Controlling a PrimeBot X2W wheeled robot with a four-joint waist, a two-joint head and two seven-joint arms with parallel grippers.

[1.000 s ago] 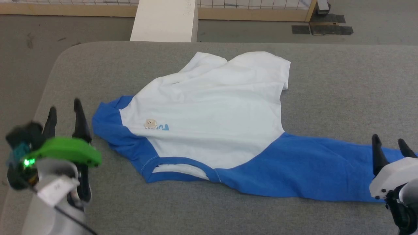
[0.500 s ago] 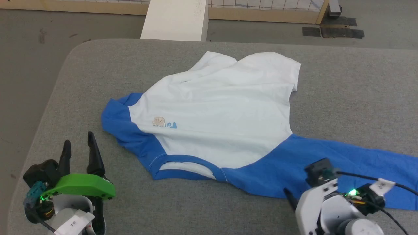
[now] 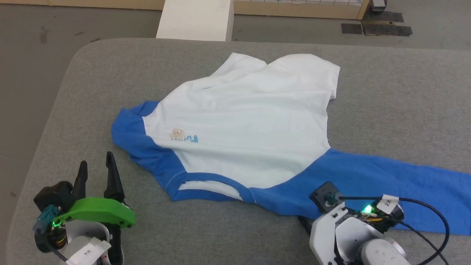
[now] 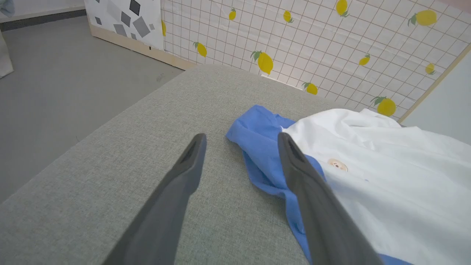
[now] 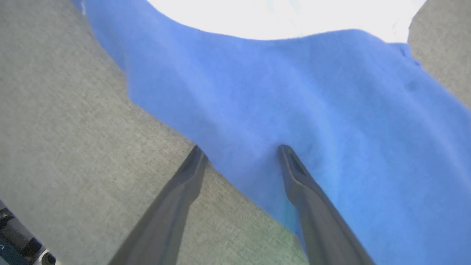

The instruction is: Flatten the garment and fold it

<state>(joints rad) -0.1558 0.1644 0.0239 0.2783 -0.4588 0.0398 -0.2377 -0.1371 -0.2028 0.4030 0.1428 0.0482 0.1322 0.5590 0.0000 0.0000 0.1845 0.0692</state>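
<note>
The garment lies on the grey table: a white body with a small bear logo, and a blue neckband toward me. One blue sleeve is bunched at the left. The other sleeve stretches out to the right. My left gripper stands open and empty just left of the bunched sleeve. My right gripper is open and tilted down at the long sleeve's near edge, one finger over the cloth and one over the table.
A white box stands on the floor beyond the table's far edge, with dark mats further right. The table's rounded corner and left edge are close to my left arm. A lemon-patterned panel backs the room.
My right arm swung in from the lower right to the near edge of the long blue sleeve. My left gripper drew back toward me. The camera shifted slightly; the garment lies as before.
</note>
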